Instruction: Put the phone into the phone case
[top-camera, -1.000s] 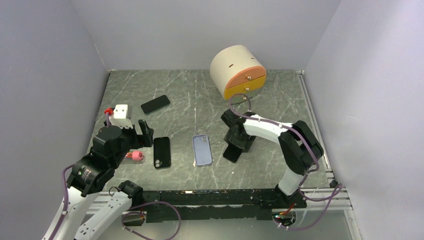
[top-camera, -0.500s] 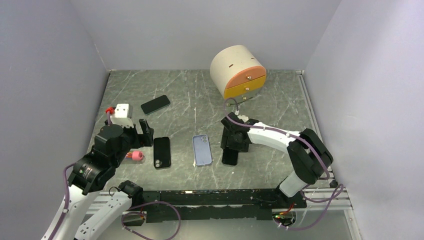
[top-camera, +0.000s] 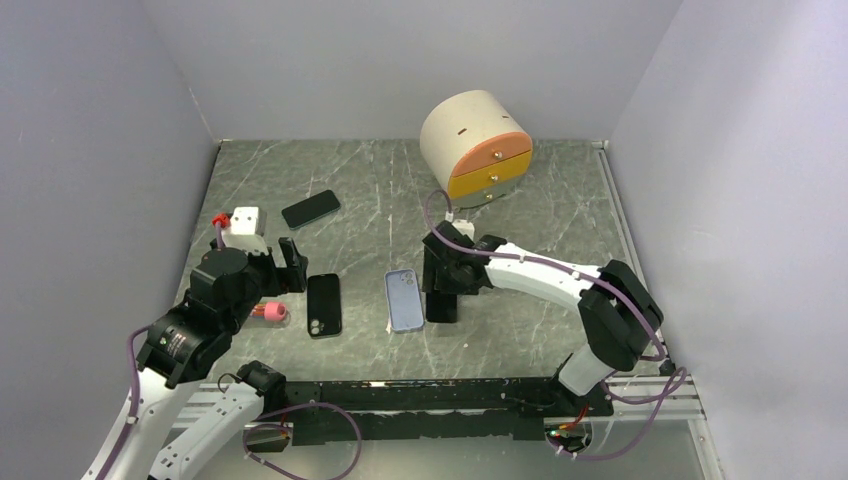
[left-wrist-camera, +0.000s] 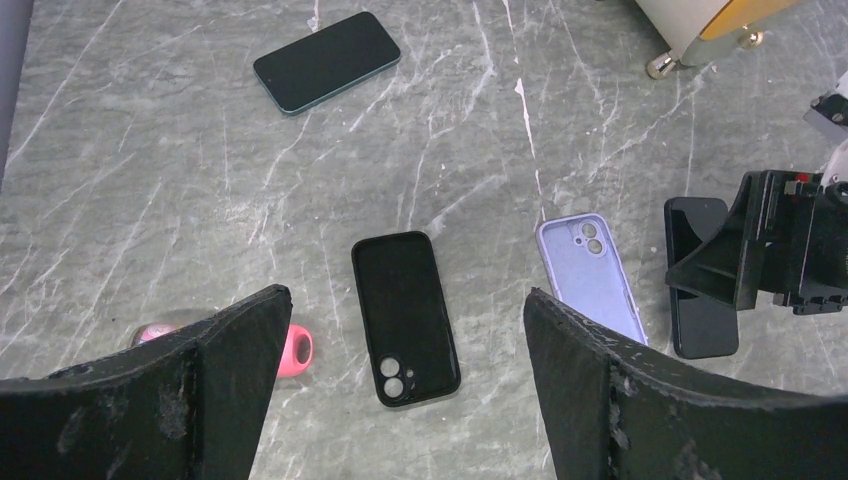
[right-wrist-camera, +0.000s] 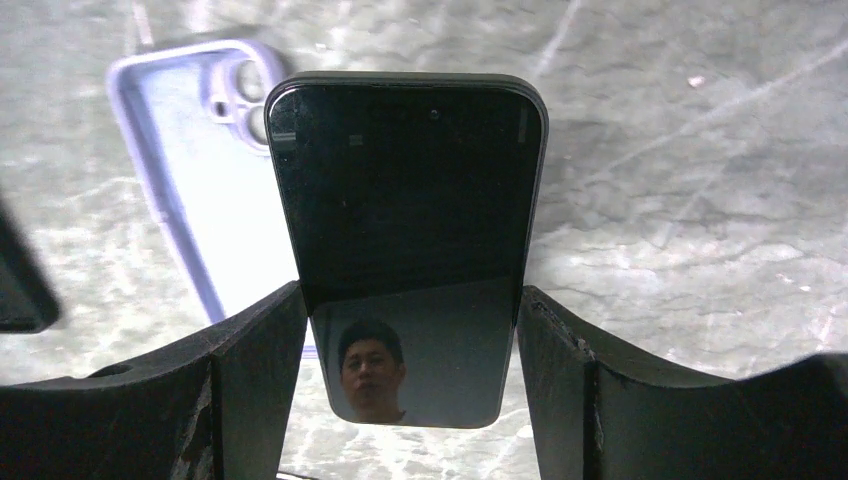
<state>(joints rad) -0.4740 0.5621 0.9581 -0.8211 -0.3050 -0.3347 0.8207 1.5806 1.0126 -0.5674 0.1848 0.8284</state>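
My right gripper (top-camera: 443, 292) is shut on a black phone (right-wrist-camera: 405, 220), holding it by its long edges just above the table, right beside a lavender phone case (top-camera: 404, 299). The case lies open side up; it also shows in the right wrist view (right-wrist-camera: 205, 170) and the left wrist view (left-wrist-camera: 590, 278). The held phone shows in the left wrist view (left-wrist-camera: 697, 275). A black phone case (top-camera: 323, 304) lies left of the lavender one. My left gripper (top-camera: 291, 266) is open and empty, hovering above the black case (left-wrist-camera: 405, 302).
A second dark phone (top-camera: 310, 209) lies at the back left. A pink ring-shaped object (top-camera: 271, 313) lies left of the black case. A round beige drawer unit (top-camera: 474, 142) with orange and yellow drawers stands at the back. A white block (top-camera: 243, 222) at the left is part of my left arm.
My right gripper has carried the black phone leftward, from a little right of the lavender case to right beside it. The left arm has hardly moved.
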